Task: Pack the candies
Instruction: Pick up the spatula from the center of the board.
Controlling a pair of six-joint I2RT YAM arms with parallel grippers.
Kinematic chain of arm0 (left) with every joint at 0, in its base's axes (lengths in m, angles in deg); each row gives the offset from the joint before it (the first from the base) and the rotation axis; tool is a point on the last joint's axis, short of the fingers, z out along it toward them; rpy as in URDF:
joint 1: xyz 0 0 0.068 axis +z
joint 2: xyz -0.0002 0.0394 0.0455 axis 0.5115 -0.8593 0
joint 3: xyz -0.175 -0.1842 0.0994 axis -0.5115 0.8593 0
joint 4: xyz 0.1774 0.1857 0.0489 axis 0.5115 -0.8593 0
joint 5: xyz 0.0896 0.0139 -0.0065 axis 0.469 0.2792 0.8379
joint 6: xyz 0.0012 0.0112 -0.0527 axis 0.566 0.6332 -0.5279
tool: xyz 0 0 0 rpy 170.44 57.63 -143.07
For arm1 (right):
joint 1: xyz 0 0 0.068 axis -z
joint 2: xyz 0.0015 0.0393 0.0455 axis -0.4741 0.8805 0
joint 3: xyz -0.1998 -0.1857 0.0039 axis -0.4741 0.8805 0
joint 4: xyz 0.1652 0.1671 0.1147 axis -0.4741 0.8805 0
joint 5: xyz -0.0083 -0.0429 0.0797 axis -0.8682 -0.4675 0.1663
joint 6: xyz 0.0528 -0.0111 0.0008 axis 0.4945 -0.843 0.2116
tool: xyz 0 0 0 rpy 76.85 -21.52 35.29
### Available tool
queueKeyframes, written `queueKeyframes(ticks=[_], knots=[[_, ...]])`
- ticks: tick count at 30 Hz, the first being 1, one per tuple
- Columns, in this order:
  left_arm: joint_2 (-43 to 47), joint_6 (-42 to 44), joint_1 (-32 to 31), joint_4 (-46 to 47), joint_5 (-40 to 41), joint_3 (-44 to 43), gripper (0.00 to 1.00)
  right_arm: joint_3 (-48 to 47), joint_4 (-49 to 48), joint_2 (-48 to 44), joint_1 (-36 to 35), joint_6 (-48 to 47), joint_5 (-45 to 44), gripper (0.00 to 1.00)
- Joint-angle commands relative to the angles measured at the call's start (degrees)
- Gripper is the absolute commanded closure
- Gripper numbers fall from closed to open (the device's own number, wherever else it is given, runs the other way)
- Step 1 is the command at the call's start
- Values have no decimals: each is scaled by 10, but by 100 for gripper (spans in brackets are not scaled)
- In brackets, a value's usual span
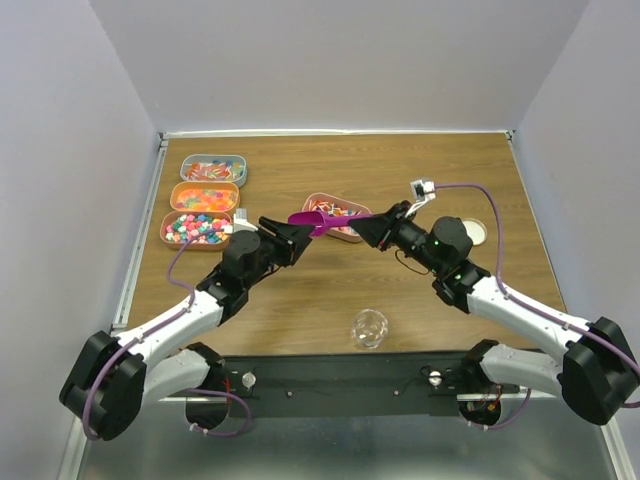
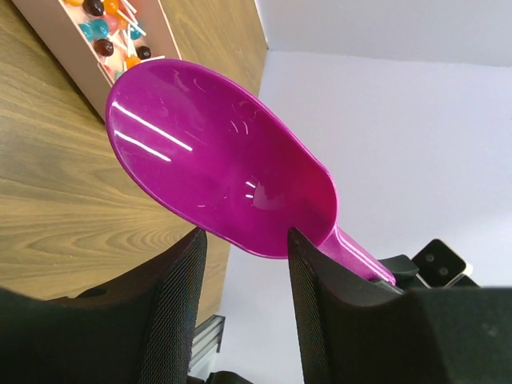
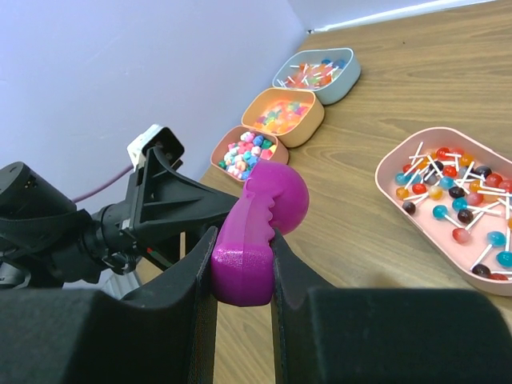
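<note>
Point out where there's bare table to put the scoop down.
Bare wood runs along the back, behind the pink lollipop tray and right of the blue-grey tray. More lies near the front, either side of the clear jar. Crowded: the left, three trays of candies in a row, and the middle under the scoop.
</note>
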Motion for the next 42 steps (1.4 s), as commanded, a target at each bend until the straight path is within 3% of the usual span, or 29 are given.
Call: queueKeyframes(ticks=[1,7,14,21,24,28,33,37,42], knots=[[-19,-17,-10,8,23,-8,48,11,-38,-9,-1,-5,15,99],[-43,-18,-14,8,32,-25,50,26,-55,-14,-1,-7,23,99],[-37,-17,-16,-9,54,-28,81,47,-60,-26,-2,-8,20,99],[-24,-11,-16,-44,88,-36,100,74,-60,-33,-1,-14,21,99],[-27,-2,-16,-68,102,-51,100,84,-57,-29,-1,-28,34,93],[-32,12,-16,-123,126,-84,100,76,2,-25,-1,-54,39,71],[-30,-2,-12,-136,154,-102,100,53,59,-15,-1,-81,63,58],[-27,-15,-2,-132,168,-107,100,47,71,-1,-2,-80,100,41],[-37,-5,3,-125,174,-118,100,46,85,-5,-2,-87,107,39]])
